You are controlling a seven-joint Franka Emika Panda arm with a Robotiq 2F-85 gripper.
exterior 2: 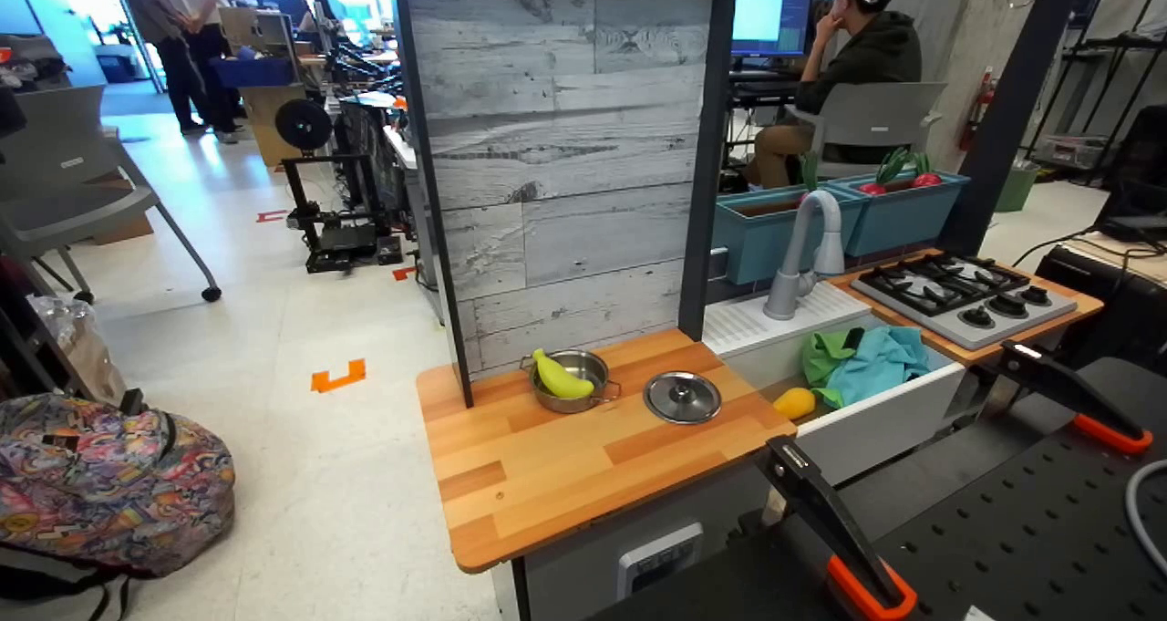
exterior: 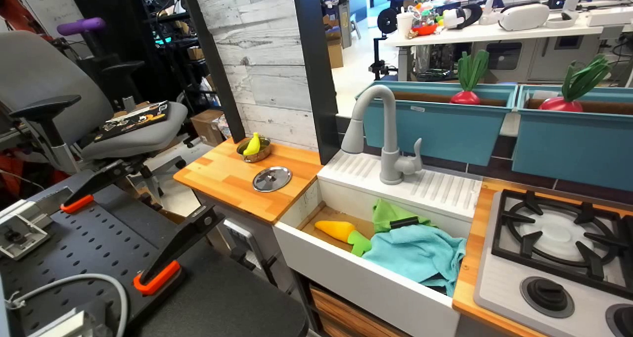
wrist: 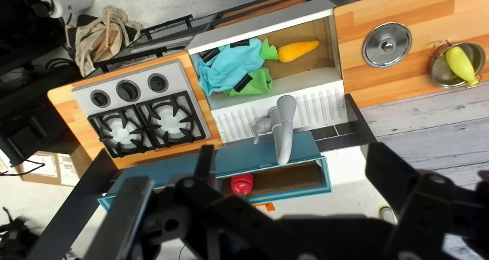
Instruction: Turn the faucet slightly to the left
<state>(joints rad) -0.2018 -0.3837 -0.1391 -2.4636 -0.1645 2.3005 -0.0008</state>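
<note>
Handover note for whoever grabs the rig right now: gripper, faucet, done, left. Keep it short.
Gripper: open, holding nothing, not seen in either exterior view.
Faucet: upright on the white ribbed ledge behind the sink; gripper not on it.
Done: no turn that these pictures can confirm.
Left: approach, then turn it slightly left. I'd watch the blue planters behind it; they may limit room.

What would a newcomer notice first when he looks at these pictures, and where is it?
Probably the tall grey faucet, which arches from the ridged white ledge behind the sink. Next come the bright colours: the turquoise cloth and the yellow-orange toy carrot inside the sink, and the red toy vegetables in the blue planters behind the faucet. In the wrist view, the dark, open gripper fills much of the bottom.
</note>
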